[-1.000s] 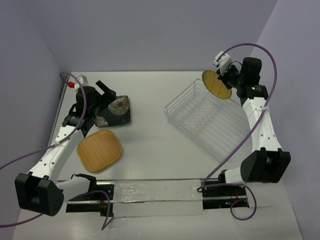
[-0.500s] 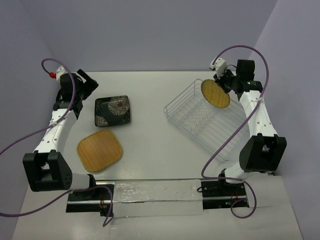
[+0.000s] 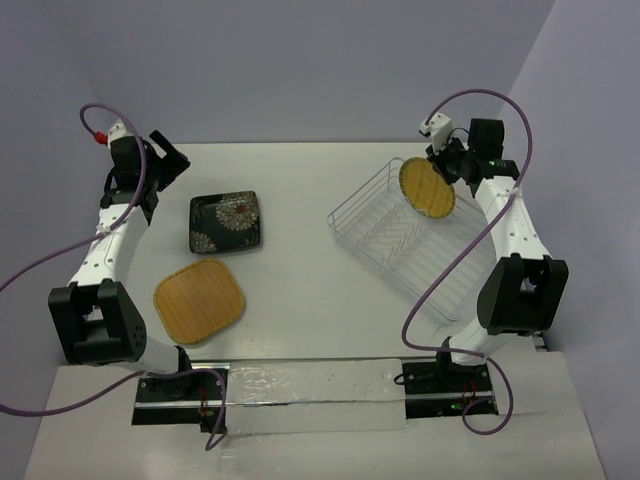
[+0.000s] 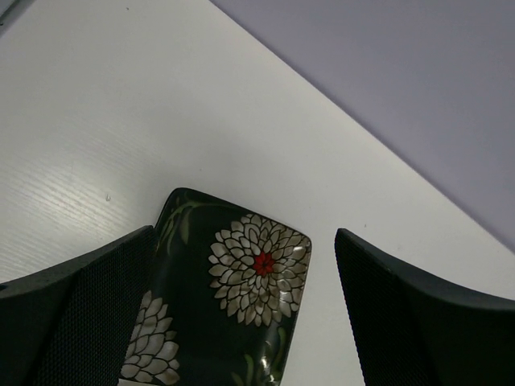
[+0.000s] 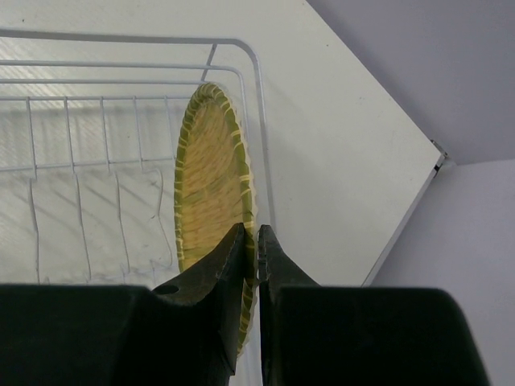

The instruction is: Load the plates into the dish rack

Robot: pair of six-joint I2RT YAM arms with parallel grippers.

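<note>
Plates sit in three places. The round woven bamboo plate (image 3: 426, 187) stands on edge over the far corner of the dish rack (image 3: 400, 240), its rim pinched tight between the right jaws, which are closed on it from the side nearest the wall. From the right wrist view the disc is upright and runs along the rack's end wires; whether its lower edge touches the wires cannot be told. The black flowered plate (image 3: 226, 222) lies flat on the tabletop (image 3: 300, 190) at the left. The tan wooden plate (image 3: 199, 300) lies flat just beside it, nearer the arm bases, with a narrow gap between the two. The left jaws stand wide apart and hold nothing, raised near the far left edge, with the black plate showing between them in the left wrist view.
</note>
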